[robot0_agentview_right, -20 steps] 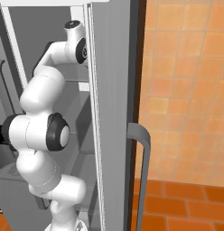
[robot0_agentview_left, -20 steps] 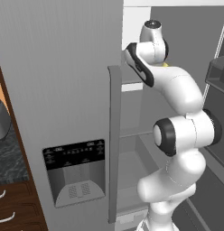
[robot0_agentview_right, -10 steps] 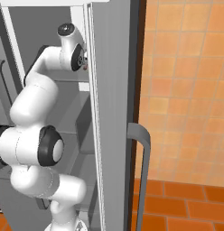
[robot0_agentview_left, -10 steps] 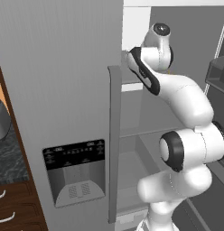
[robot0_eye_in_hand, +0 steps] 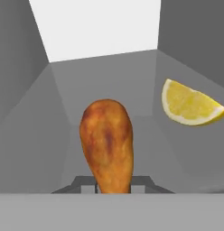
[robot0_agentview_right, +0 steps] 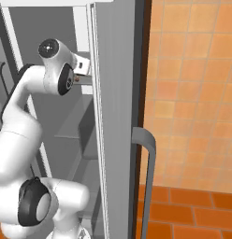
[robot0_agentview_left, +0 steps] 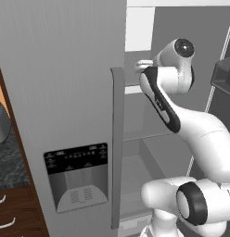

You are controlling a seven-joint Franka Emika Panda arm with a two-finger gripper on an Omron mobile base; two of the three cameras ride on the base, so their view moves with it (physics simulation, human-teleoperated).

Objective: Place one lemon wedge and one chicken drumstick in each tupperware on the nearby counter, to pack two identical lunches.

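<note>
Orange-brown chicken drumstick (robot0_eye_in_hand: 107, 144): standing between the fingertips of the end effector (robot0_eye_in_hand: 113, 184), thin end down, fat end pointing into the grey fridge interior (robot0_eye_in_hand: 105, 85); the fingertips are shut on it. Lemon wedge (robot0_eye_in_hand: 190, 103): lying on the shelf, to the drumstick's right in the hand view, apart from it. White arm (robot0_agentview_left: 182, 120): reaching into the open fridge past the door (robot0_agentview_left: 61, 92). Speckled tabletop (robot0_agentview_left: 8, 157): showing at the left edge.
</note>
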